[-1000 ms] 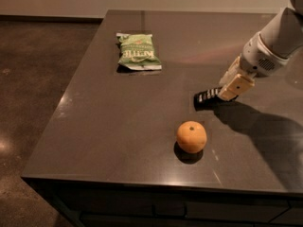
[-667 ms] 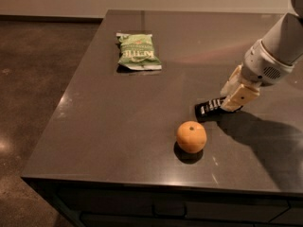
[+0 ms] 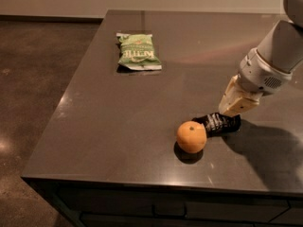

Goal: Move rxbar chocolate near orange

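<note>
Right of centre, our gripper (image 3: 230, 111) is releasing the right end of the snack bar (image 3: 217, 124), whose left end lies just beside the orange (image 3: 191, 136). We should finish letting go without nudging the orange.

Arm (image 3: 284, 46): pale grey, enters from the upper right edge of the view and slopes down and leftward.
Wrist (image 3: 261, 74): white collar, tilted along the same slope.
Gripper (image 3: 232, 109): cream-coloured, low, right of centre, tip aimed down and left.
</note>
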